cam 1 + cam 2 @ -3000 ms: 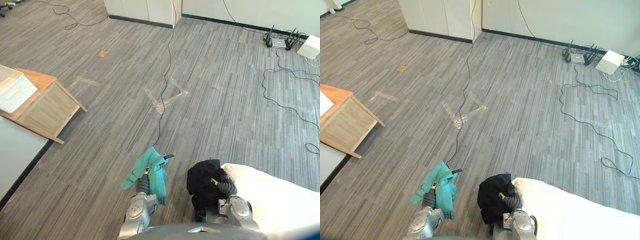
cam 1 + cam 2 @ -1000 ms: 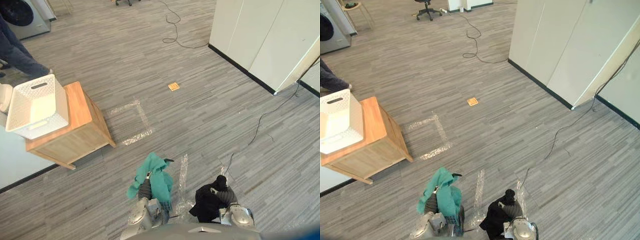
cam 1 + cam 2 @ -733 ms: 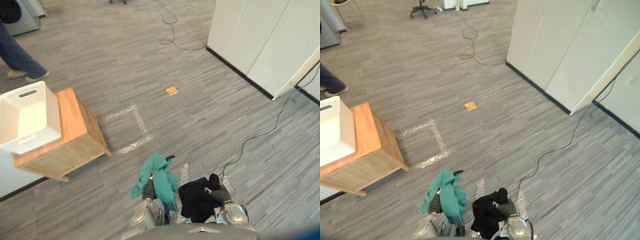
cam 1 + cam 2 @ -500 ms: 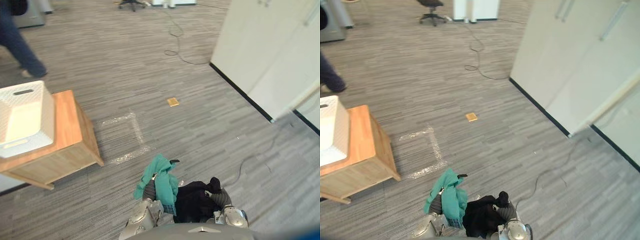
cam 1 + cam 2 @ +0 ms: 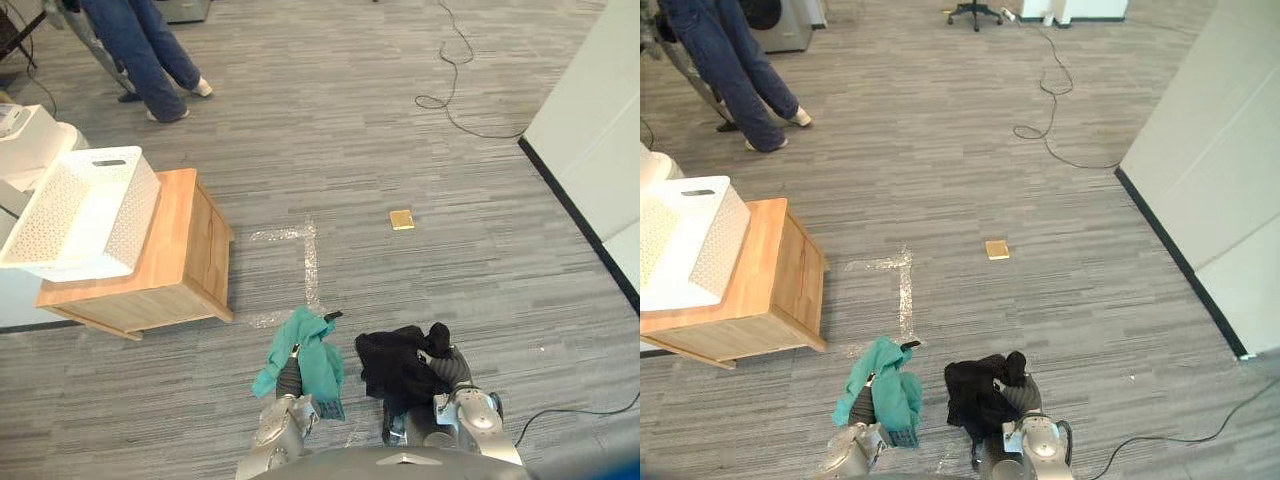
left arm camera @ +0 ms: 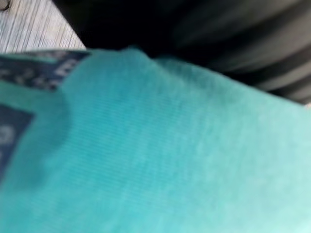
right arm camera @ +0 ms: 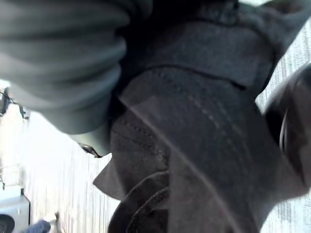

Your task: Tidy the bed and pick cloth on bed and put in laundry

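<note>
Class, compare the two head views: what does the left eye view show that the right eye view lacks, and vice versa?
Left eye view adds nearly the whole white basket, cut off in the other. Right eye view adds an office chair, far back. Both: teal cloth over the left hand, black cloth on the right hand, wooden cabinet, a person's legs.

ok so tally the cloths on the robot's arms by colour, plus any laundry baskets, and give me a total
Teal cloth garment: 1
Black cloth garment: 1
White perforated plastic basket: 1
Total: 3
</note>
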Controlling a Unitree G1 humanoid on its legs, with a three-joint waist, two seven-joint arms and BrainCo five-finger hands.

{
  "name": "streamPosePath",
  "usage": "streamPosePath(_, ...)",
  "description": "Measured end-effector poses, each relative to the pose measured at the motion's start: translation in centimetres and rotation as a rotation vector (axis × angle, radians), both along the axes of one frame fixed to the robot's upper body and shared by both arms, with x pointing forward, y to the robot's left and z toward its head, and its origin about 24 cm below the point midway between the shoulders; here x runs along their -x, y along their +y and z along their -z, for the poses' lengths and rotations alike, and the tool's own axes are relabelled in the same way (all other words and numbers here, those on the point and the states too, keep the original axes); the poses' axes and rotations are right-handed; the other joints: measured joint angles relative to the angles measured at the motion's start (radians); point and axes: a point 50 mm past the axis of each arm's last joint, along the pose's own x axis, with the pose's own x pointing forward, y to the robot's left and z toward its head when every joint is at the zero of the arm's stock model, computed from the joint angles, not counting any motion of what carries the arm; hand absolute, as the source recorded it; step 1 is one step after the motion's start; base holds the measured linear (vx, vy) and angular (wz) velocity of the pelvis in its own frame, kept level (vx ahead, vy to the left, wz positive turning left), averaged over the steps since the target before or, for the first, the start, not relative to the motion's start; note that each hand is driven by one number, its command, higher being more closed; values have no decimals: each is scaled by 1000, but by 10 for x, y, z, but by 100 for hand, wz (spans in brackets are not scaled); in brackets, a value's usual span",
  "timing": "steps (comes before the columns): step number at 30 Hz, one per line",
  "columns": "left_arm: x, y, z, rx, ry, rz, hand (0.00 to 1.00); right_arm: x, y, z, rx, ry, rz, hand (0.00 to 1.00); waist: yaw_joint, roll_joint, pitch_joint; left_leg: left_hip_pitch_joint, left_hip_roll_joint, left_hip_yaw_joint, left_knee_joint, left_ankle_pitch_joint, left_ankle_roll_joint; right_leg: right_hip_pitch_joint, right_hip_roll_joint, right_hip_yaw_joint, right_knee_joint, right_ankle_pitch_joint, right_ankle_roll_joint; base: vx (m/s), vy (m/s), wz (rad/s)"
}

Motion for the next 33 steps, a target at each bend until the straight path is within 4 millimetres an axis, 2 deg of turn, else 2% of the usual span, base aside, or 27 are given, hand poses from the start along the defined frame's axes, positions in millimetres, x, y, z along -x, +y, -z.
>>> streamPosePath(1, 1, 0, 0, -10, 3, 5, 100, 4, 3, 2, -2, 11, -16, 100, 1, 13, -5, -87, 26, -8, 173, 46, -16, 42, 26, -23, -38, -5, -8, 167, -172, 33)
streamPosePath(2, 3, 0, 1, -10, 10, 2, 100, 6, 4, 3, -3, 20, -21, 100, 3, 19, -3, -124, 41, -5, 263, 91, -15, 69, 39, -33, -55, -9, -15, 242, -209, 28)
streamPosePath(3, 8, 1, 3, -12, 24, -3, 100, 12, 5, 5, -4, 34, -24, 100, 5, 35, 5, -177, 84, 24, 411, 198, -13, 139, 69, -44, -101, -17, -29, 259, -201, 22)
streamPosePath(4, 11, 2, 4, -13, 35, -9, 100, 16, 3, 7, 0, 49, -19, 100, 16, 50, 13, -242, 134, 84, 578, 215, 16, 205, 96, -45, -142, -29, -56, 316, -229, 18)
streamPosePath(5, 12, 1, 4, -10, 35, -13, 100, 17, 1, 8, 9, 52, -21, 100, 22, 57, 13, -269, 148, 120, 652, 187, 40, 231, 99, -42, -154, -33, -72, 270, -145, 10)
streamPosePath(6, 11, -2, 2, -7, 29, -19, 100, 16, -5, 7, 33, 52, -21, 100, 26, 61, 14, -318, 150, 194, 737, 131, 63, 268, 97, -38, -177, -37, -93, 271, -109, 4)
streamPosePath(7, 7, -3, -2, -7, 7, -28, 100, 14, -10, 6, 48, 45, -17, 100, 27, 58, 14, -364, 141, 267, 748, 80, 67, 306, 91, -38, -205, -41, -99, 270, -90, 7)
streamPosePath(8, 5, -2, -4, -8, -3, -33, 100, 13, -11, 6, 50, 41, -12, 100, 28, 54, 15, -386, 129, 294, 731, 57, 65, 322, 85, -39, -217, -44, -99, 277, -47, 4)
streamPosePath(9, 2, 0, -7, -13, -20, -41, 100, 11, -12, 5, 51, 39, -4, 100, 32, 45, 13, -420, 97, 341, 656, 17, 53, 344, 67, -52, -238, -47, -94, 302, -7, 4)
streamPosePath(10, 0, 2, -9, -15, -32, -49, 100, 12, -13, 5, 51, 39, 2, 100, 36, 35, 13, -432, 65, 400, 535, -15, 48, 367, 50, -60, -255, -45, -72, 315, 4, 8)
streamPosePath(13, -2, 2, -12, -12, -49, -52, 100, 15, -17, 7, 55, 51, 14, 100, 35, 23, 9, -424, 9, 545, 281, -28, 48, 438, 18, -98, -305, -54, -40, 375, 38, 30)
streamPosePath(14, -4, 0, -14, -8, -62, -51, 100, 15, -18, 7, 57, 52, 20, 100, 28, 13, 4, -425, -14, 637, 182, -13, 69, 459, -1, -125, -314, -68, -16, 465, 101, 65)
streamPosePath(15, -6, 0, -17, -4, -76, -51, 100, 15, -20, 7, 60, 52, 30, 100, 24, 6, -1, -421, -36, 737, 79, 26, 112, 479, -16, -150, -318, -86, 16, 451, 111, 65)
streamPosePath(16, -7, 0, -18, -4, -82, -53, 100, 16, -21, 7, 63, 53, 34, 100, 26, 6, -5, -406, -44, 786, 27, 63, 154, 490, -16, -155, -319, -96, 34, 453, 120, 57)
streamPosePath(17, -4, 1, -19, -9, -85, -58, 100, 16, -20, 8, 62, 57, 37, 100, 29, 8, -9, -387, -49, 839, -28, 95, 301, 523, -9, -162, -327, -115, 66, 468, 135, 57)
streamPosePath(18, -2, 6, -16, -25, -63, -72, 100, 16, -14, 10, 51, 72, 30, 100, 28, -30, -32, -376, -93, 835, -30, 66, 296, 541, -42, -174, -315, -112, 84, 474, 145, 52)
streamPosePath(19, -2, 6, -16, -26, -61, -70, 100, 16, -11, 11, 48, 75, 22, 100, 32, -43, -41, -372, -111, 829, -45, 55, 295, 525, -54, -174, -281, -109, 90, 577, 255, 45)
streamPosePath(20, -2, 8, -16, -37, -62, -72, 100, 11, -8, 9, 58, 63, -3, 100, 47, -55, -47, -348, -144, 818, -85, 50, 289, 482, -89, -173, -161, -105, 99, 475, 251, 32)
streamPosePath(21, -2, 8, -16, -42, -62, -67, 100, 7, -6, 8, 64, 52, -17, 100, 49, -62, -50, -325, -165, 800, -115, 46, 284, 434, -121, -172, -24, -96, 116, 565, 332, 56)
streamPosePath(22, -3, 7, -16, -41, -60, -60, 100, 6, -4, 7, 60, 48, -17, 100, 45, -70, -51, -285, -198, 766, -152, 39, 280, 369, -172, -165, 187, -50, 144, 473, 265, 77)
streamPosePath(23, -4, 8, -16, -44, -62, -55, 100, 4, -3, 6, 56, 42, -18, 100, 36, -71, -50, -246, -221, 734, -178, 33, 279, 319, -208, -150, 355, -41, 149, 576, 268, 97)
streamPosePath(25, -5, 11, -17, -77, -70, -27, 100, -1, 6, 5, 32, 28, -22, 100, 17, -54, -48, -133, -249, 627, -238, 29, 274, 239, -259, -162, 662, -40, 121, 495, 152, 130)
streamPosePath(27, -10, 11, -19, -110, -91, 21, 100, -1, 9, 4, 21, 22, -20, 100, -4, -41, -46, -91, -252, 542, -263, 32, 267, 189, -269, -180, 709, -59, 94, 377, 4, 162)
streamPosePath(28, -17, 13, -22, -134, -113, 36, 100, -2, 11, 3, 14, 15, -12, 100, -13, -39, -45, -74, -260, 458, -270, 34, 264, 122, -267, -171, 669, -74, 72, 339, -54, 157)
streamPosePath(29, -18, 13, -23, -137, -116, 39, 100, -2, 11, 3, 13, 15, -11, 100, -15, -41, -45, -72, -262, 442, -270, 34, 264, 108, -267, -166, 654, -78, 68, 314, -89, 174)
streamPosePath(31, -21, 13, -24, -148, -126, 50, 100, -1, 11, 4, 13, 16, -6, 100, -34, -40, -43, -58, -268, 328, -270, 26, 241, 33, -241, -112, 488, -103, 74, 296, -124, 158)
streamPosePath(33, -21, 14, -21, -171, -120, 66, 100, 1, 10, 5, 14, 19, 3, 100, -35, -32, -38, -37, -267, 231, -269, 9, 209, -14, -163, 24, 226, -92, 83, 289, -184, 151)
